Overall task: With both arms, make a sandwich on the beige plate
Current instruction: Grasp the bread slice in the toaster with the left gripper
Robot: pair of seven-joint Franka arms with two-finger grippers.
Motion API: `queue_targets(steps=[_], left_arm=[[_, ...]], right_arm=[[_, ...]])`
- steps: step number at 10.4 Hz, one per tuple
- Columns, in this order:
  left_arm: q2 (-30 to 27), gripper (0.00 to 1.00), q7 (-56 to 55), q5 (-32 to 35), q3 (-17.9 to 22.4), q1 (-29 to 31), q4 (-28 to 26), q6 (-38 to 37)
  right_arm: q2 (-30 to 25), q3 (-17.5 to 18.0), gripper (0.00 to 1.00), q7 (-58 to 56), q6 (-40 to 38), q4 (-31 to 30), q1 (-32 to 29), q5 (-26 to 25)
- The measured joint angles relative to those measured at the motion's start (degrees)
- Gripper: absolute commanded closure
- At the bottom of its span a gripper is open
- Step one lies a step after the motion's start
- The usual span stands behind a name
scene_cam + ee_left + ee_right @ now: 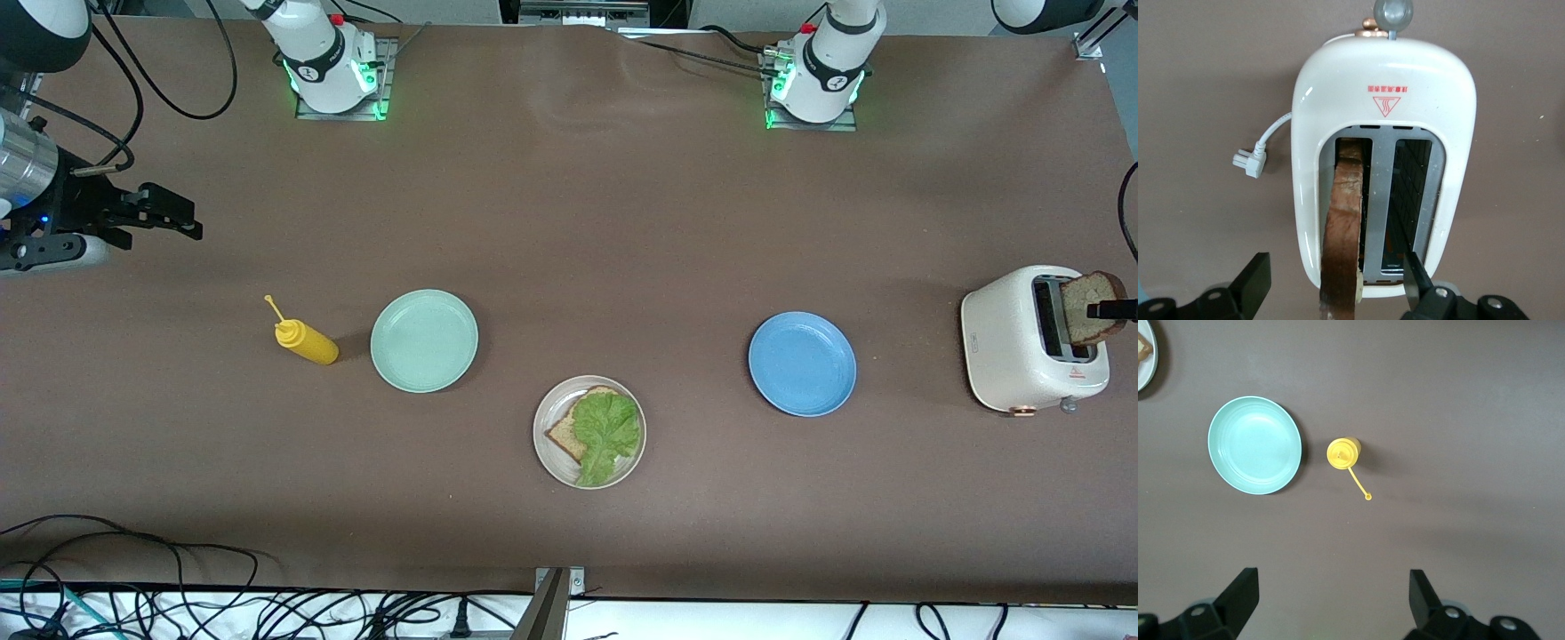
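Left gripper (1338,283): over the white toaster (1022,342) at the left arm's end of the bench (622,222); jaws spread either side of the upright bread slice (1343,227) standing in one slot, neither finger (1255,280) touching it.
Bread slice: between the jaws, its top edge poking out of the toaster.
Right gripper (1331,600): waiting above the bench's right-arm end, jaws released and holding nothing.
Beige plate (551,453): mid-bench, nearest the front camera, well apart from both grippers; carries one bread slice (564,431) topped with a lettuce leaf (606,431).
Other things: mint green plate (424,340) beside a yellow squeeze bottle (305,341); blue plate (802,363) toward the toaster.
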Motion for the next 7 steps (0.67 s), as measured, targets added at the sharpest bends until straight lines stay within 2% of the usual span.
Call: queue_targets(steps=[1, 2, 7], left_arm=[[0.1, 0.95, 0.0, 0.0, 0.0, 0.0, -0.1, 0.0], [0.1, 1.00, 0.0, 0.0, 0.0, 0.0, -0.1, 0.0], [-0.4, 1.00, 0.0, 0.0, 0.0, 0.0, 0.2, 0.0]], right_arm=[[0.0, -0.5, 0.00, 0.0, 0.0, 0.0, 0.0, 0.0], [0.0, -1.0, 0.00, 0.0, -0.1, 0.0, -0.1, 0.0], [0.0, -2.5, 0.00, 0.0, -0.2, 0.0, -0.1, -1.0]])
